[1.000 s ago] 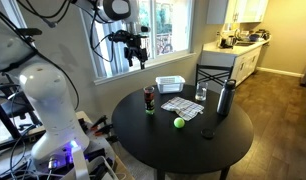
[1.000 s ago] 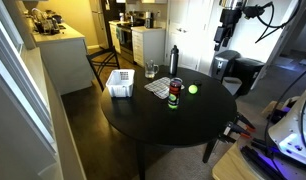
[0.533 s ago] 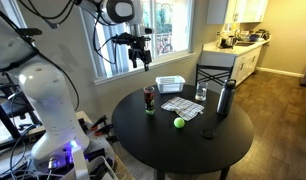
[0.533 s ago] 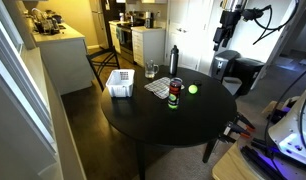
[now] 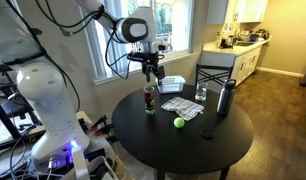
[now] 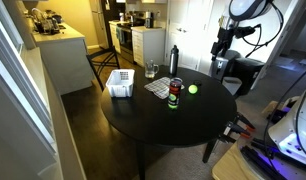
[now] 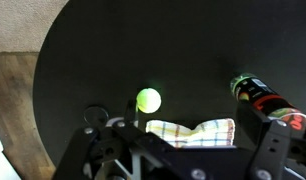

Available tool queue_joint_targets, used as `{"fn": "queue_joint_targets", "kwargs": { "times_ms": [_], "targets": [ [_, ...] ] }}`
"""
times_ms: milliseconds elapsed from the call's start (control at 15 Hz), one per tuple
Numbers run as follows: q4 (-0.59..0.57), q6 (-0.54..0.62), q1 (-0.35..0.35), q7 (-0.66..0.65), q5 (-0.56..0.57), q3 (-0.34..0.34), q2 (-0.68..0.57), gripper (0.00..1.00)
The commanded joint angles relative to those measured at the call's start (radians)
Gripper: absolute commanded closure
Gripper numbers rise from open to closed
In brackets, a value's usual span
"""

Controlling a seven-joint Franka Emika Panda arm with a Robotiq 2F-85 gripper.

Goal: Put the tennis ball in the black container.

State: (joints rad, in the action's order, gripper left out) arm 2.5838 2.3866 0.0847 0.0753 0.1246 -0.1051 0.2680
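Observation:
The tennis ball (image 5: 179,123) is a small yellow-green ball lying on the round black table (image 5: 163,140). It also shows in the other exterior view (image 6: 192,89) and in the wrist view (image 7: 148,100). The black container (image 5: 149,99) is a tall can with a black and red label, standing upright beside the ball (image 6: 175,93) (image 7: 255,92). My gripper (image 5: 153,72) (image 6: 220,50) hangs in the air well above the table, near the container's side. Its fingers (image 7: 183,140) are spread apart and hold nothing.
A checked cloth (image 5: 182,105) lies next to the container. A white basket (image 5: 170,83), a clear glass (image 5: 201,95) and a tall grey flask (image 5: 225,97) stand along the table's far part. A small dark object (image 5: 207,133) lies near the ball. A chair (image 5: 215,75) stands behind.
The arm has swung from beside the window toward the table and come lower. The ball, the container and the other things have not moved.

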Motion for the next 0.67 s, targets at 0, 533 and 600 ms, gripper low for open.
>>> {"fn": "queue_joint_targets", "kwargs": {
  "times_ms": [0, 533, 600],
  "targets": [
    [-0.035, 0.111, 0.037, -0.017, 0.07, 0.0, -0.153, 0.0],
    [-0.224, 0.262, 0.021, -0.066, 0.17, -0.016, -0.463, 0.0],
    [-0.252, 0.269, 0.019, -0.074, 0.181, -0.025, -0.499, 0.0]
  ]
}}
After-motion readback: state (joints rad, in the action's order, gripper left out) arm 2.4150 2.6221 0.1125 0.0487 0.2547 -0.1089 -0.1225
